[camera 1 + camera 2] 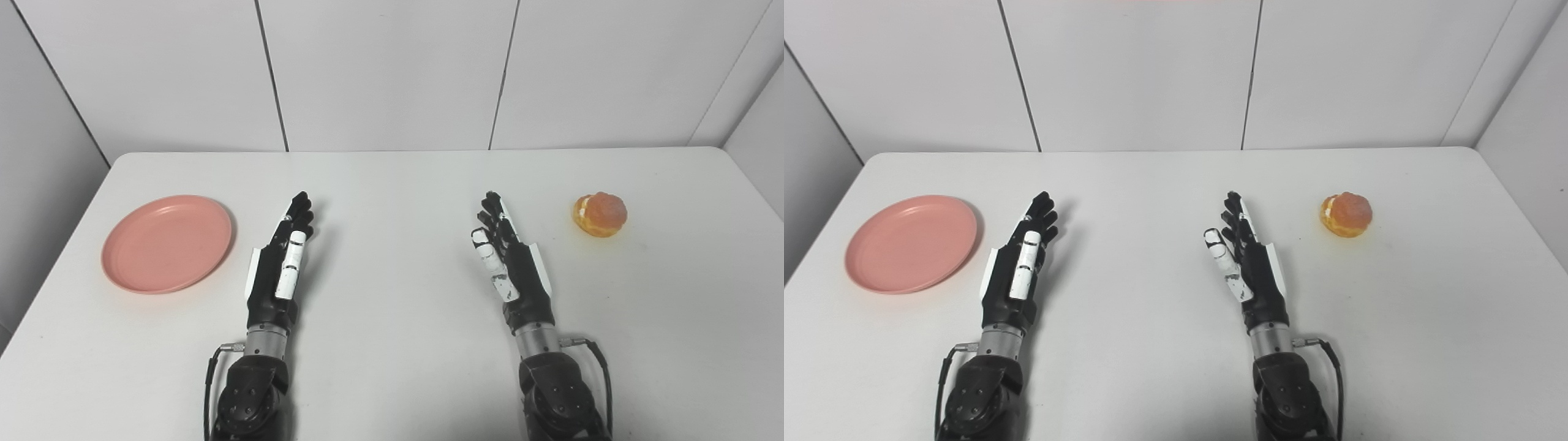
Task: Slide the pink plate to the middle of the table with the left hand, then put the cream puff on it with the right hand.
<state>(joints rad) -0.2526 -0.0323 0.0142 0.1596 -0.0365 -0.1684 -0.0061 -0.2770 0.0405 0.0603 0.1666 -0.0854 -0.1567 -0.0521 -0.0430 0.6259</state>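
The pink plate (166, 243) was seen lying flat on the white table (392, 367), at the left side and near the left edge, with nothing on it. Its raised rim and shallow inner well were shown facing up. The cream puff (599, 214) was placed at the far right of the table, well apart from the plate, resting on the bare surface; a golden shell with a pale filling at its left side could be made out.

Between these two things, the two hands were held over the middle of the table. The left hand (283, 260) was positioned just to the right of the plate, apart from its rim, with the fingers stretched forward towards the far side and nothing held. The right hand (505, 254) was positioned to the left of the cream puff, near it but not touching, likewise spread flat with extended fingers and holding nothing. Both hands were turned edge-up, with the thumbs uppermost. Both forearms were shown entering from the near edge, with a thin cable looped at each wrist.

Behind the table, a wall of pale panels (392, 73) divided by dark vertical seams was visible.
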